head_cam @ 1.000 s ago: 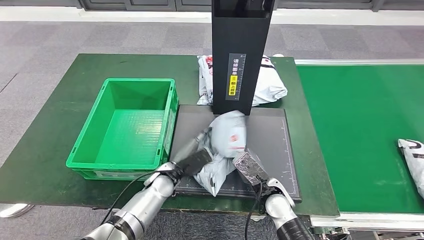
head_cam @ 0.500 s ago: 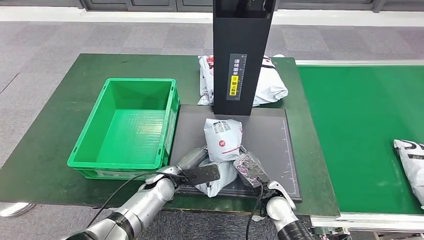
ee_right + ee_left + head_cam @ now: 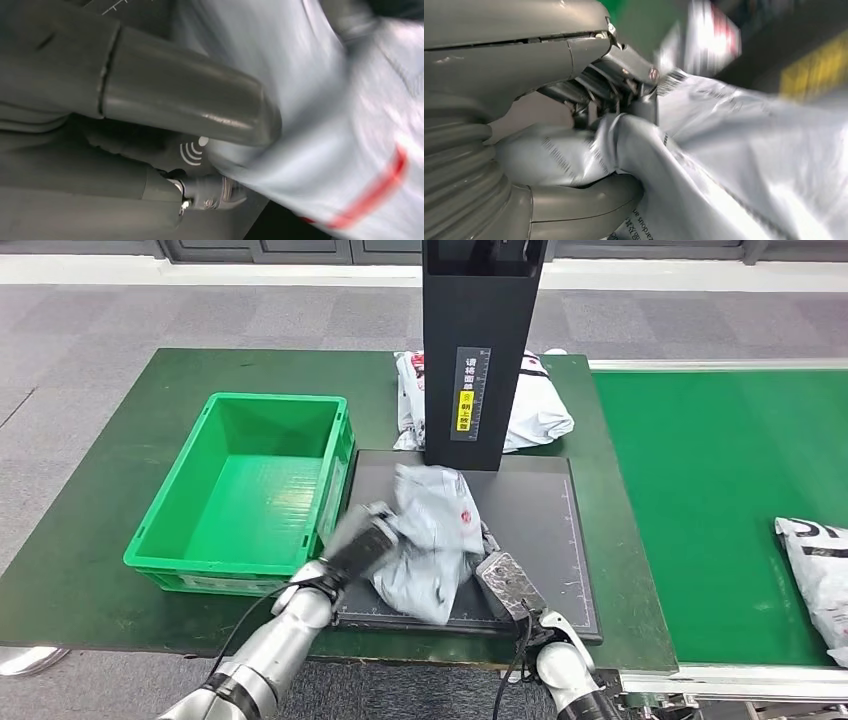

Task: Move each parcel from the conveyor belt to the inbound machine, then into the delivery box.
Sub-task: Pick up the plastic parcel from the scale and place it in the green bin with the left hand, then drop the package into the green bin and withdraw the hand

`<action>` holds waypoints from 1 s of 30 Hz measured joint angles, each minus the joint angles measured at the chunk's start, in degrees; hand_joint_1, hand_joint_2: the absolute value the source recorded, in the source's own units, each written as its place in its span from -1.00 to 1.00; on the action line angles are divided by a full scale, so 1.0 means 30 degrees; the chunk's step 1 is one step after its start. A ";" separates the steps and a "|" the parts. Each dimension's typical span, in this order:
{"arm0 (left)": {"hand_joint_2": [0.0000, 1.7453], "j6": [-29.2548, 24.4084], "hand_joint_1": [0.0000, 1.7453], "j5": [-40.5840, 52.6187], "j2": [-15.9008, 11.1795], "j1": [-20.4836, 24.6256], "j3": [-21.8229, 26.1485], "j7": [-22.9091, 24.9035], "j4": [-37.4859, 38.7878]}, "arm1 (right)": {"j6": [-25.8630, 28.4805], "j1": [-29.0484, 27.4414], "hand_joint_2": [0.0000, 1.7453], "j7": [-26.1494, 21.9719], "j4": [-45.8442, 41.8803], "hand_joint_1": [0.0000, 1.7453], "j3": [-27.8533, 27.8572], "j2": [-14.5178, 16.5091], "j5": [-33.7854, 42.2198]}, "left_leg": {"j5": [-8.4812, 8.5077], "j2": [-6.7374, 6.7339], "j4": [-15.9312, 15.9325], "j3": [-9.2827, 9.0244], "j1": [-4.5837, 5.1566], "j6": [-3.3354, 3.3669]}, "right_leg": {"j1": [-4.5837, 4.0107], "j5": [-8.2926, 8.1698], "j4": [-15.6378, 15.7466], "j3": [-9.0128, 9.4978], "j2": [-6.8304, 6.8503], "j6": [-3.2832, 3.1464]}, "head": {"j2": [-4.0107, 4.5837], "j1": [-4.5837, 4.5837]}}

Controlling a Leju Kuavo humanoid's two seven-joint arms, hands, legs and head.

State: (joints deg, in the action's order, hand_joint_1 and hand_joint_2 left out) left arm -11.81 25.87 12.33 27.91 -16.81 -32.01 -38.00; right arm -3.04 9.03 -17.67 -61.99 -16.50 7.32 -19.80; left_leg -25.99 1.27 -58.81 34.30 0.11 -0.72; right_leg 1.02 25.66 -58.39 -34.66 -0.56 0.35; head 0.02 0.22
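Grey plastic parcel (image 3: 425,540) sits crumpled on the black scanner platform (image 3: 545,515), just in front of the black scanner column (image 3: 478,350). Left hand (image 3: 358,543) grips its left side; the left wrist view shows bag film bunched between thumb and fingers. Right hand (image 3: 508,582) touches its right edge; it does not grip. Green crate (image 3: 250,490) stands left of the platform.
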 joint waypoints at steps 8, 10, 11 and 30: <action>1.00 -0.4294 1.00 -0.0821 -0.0217 0.0363 0.2974 0.0324 -0.5223 | 0.2019 -0.0689 -1.00 -0.2957 -0.1552 -1.00 0.1313 0.0411 0.1847 | 0.0004 0.0006 0.0001 0.0020 -0.0005 -0.0005 | -0.0001 0.0000 -0.0004 -0.0012 -0.0002 -0.0001 | 0.0000 0.0000; 1.00 -0.5224 1.00 -0.0730 -0.0379 0.0708 0.3455 0.0357 -0.6195 | 0.2423 -0.0820 -1.00 -0.3499 -0.1990 -1.00 0.1565 0.0433 0.2375 | 0.0004 0.0007 0.0000 0.0022 -0.0004 -0.0005 | 0.0001 0.0000 -0.0003 -0.0011 -0.0002 -0.0001 | 0.0000 0.0000; 1.00 -0.5514 1.00 -0.0670 -0.0461 0.0859 0.3641 0.0383 -0.6608 | 0.2556 -0.0875 -1.00 -0.3647 -0.2151 -1.00 0.1650 0.0435 0.2577 | 0.0004 0.0008 0.0000 0.0022 -0.0003 -0.0005 | 0.0001 0.0000 -0.0003 -0.0010 -0.0002 -0.0001 | 0.0000 0.0000; 1.00 -0.8142 -0.03 1.4992 -0.2761 0.4490 0.5646 0.9952 -0.1949 | 0.4169 -0.0998 -1.00 -0.3828 -0.2532 -1.00 0.1827 -0.0079 0.5409 | 0.0031 -0.0025 -0.0001 0.0016 -0.0006 -0.0029 | 0.0000 -0.0027 -0.0005 -0.0029 -0.0083 -0.0003 | 0.0000 -0.0007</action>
State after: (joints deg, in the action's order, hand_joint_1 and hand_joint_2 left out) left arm -36.23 70.84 4.04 41.38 0.13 -2.15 -43.84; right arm 9.46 6.04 -29.16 -69.59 -11.02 7.08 -3.57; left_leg -25.89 1.20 -58.81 34.35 0.09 -0.80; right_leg 1.02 25.58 -58.41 -34.74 -0.80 0.34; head 0.02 0.20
